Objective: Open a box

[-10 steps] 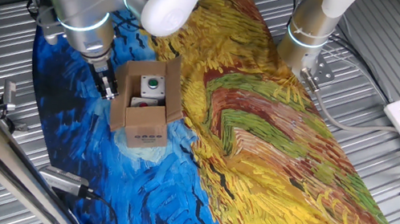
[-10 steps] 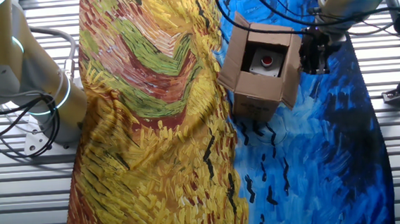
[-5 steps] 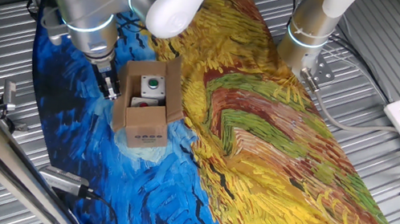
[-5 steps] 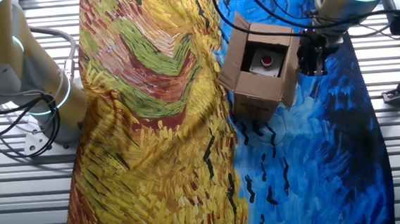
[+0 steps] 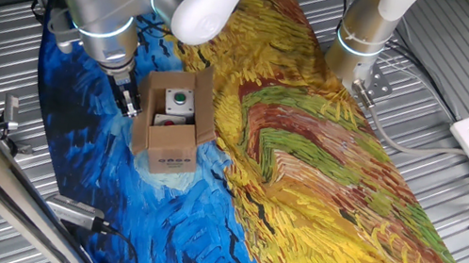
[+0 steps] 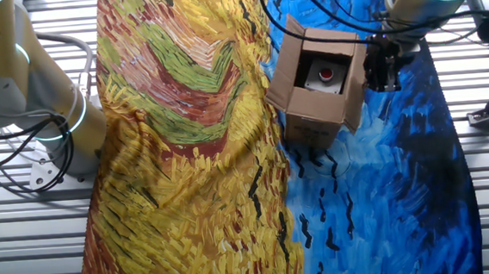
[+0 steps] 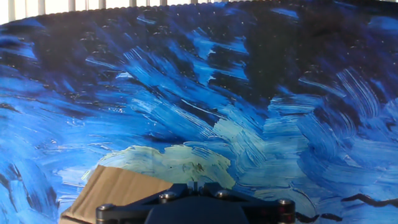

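From my seat, the gripper (image 5: 129,100) hangs just beside the box (image 5: 172,126), whose folded-out side flap (image 6: 356,86) stands right against my fingers and blocks any move inward. Away from the box, the blue part of the painted cloth (image 7: 261,112) lies bare under and beyond the claw, so I have room there. Farther out on that side, a metal clamp (image 5: 77,213) sits at the cloth's edge.
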`<state>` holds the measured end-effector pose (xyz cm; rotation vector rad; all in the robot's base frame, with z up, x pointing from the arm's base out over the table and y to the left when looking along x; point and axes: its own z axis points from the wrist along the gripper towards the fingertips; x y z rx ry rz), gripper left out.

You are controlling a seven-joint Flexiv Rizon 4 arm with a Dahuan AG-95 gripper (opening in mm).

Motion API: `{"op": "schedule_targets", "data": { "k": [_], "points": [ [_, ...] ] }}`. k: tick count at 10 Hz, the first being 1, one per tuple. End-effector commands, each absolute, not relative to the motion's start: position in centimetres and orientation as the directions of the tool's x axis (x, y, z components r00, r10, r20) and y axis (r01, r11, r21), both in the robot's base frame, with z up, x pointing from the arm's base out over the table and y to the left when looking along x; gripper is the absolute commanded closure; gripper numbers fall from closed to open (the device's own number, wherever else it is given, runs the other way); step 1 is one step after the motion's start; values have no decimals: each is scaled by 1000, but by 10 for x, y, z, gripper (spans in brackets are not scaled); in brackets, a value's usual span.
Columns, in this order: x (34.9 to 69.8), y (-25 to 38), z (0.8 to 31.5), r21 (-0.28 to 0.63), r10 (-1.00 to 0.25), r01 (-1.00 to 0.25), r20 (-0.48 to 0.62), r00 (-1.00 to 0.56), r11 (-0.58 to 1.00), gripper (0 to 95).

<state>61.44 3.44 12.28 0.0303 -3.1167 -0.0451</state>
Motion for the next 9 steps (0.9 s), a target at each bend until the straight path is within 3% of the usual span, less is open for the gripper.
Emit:
{"op": "schedule_targets", "data": {
  "k": [1,9],
  "points": [
    [612,36,135,30,-19,-18,29,-999,999,950],
    [577,47,184,49,70,72,43,-997,996,950]
  ]
}}
